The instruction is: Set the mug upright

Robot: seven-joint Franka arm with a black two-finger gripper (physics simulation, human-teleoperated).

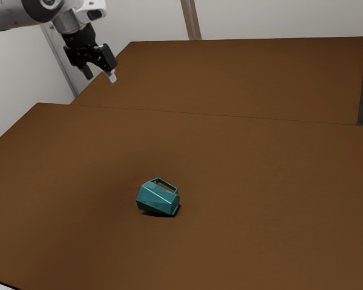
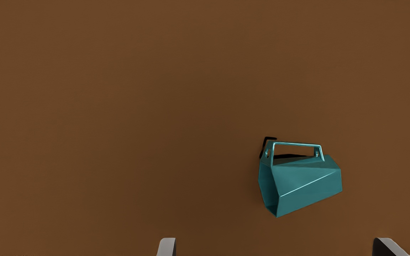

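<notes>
One mug (image 1: 159, 198), teal and faceted, lies on its side a little below the middle of the exterior frame, on the brown counter (image 1: 260, 211). Wrist view gives the detail: open mouth (image 2: 269, 188) facing sideways, narrower base (image 2: 334, 179) at the opposite end, handle (image 2: 297, 144) standing out from one flank. Not upright.

Tool (image 1: 101, 77) hangs in the exterior frame's upper left, well above the counter and well apart from the mug. Its fingers stand wide apart, nothing between them. In the wrist view the mug sits ahead of the gap, off-centre, closer to the line of one finger than the other.

Step in hand, as I judge it: getting to the mug for a grasp; the righting turn has to wait for a hold. Next move calls for travel over to the mug and down, centring it in the gap, with the fingers lined up to straddle the body or take the handle. The hold should leave room to swing the mouth upward and bring the base flat onto the counter.

Cautions: the body tapers and its facets slope, so a grip across them might slide or roll it. The handle could foul a finger on the way down. A slow final descent seems wise.
</notes>
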